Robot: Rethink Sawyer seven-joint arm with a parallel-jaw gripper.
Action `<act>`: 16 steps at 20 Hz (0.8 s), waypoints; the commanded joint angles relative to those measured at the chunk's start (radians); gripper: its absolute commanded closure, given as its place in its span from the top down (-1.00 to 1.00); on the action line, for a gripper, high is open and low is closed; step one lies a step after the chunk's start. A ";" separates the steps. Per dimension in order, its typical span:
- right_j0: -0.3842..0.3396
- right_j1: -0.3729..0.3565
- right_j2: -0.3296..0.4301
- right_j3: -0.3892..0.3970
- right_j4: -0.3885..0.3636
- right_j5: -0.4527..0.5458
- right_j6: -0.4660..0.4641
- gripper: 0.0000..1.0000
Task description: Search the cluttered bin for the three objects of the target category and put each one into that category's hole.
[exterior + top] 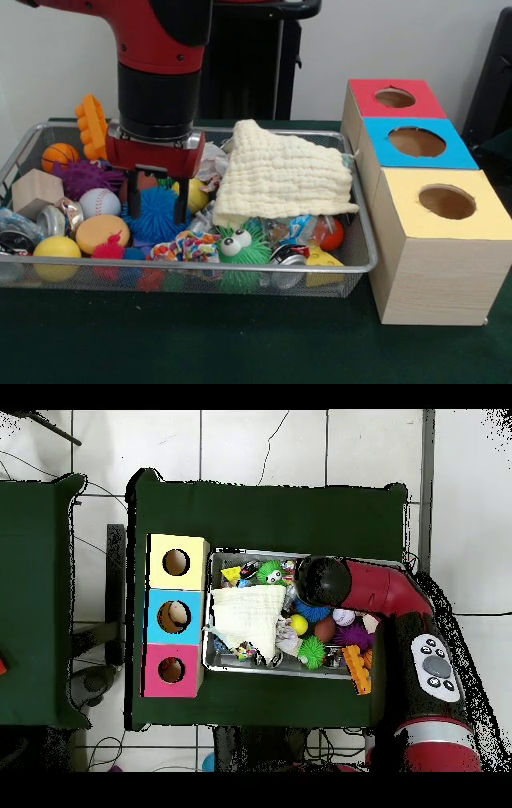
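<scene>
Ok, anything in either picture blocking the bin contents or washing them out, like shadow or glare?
Front view: even light, no harsh glare; the arm hides the bin's middle-left, and the cloth covers things beneath it. The tool hangs open over the blue spiky ball. Overhead view: the arm covers the bin's right part; the items read small but not washed out.

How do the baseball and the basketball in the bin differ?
The baseball is white with red stitching; the basketball is orange with dark lines. The baseball lies nearer the bin's middle, beside the purple spiky ball; the basketball sits farther back by the bin's end wall. The baseball looks slightly larger. Both are small round toy balls, untouched by the hand.
</scene>
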 commanded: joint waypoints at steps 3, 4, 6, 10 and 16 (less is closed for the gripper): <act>0.008 0.067 0.006 0.087 -0.026 -0.076 0.115 1.00; 0.009 0.071 0.004 0.087 -0.028 -0.082 0.116 1.00; 0.008 0.078 0.002 0.086 -0.029 -0.095 0.116 1.00; 0.012 0.079 -0.001 0.078 -0.030 -0.077 0.100 1.00; 0.009 0.095 -0.001 0.078 -0.030 -0.108 0.110 1.00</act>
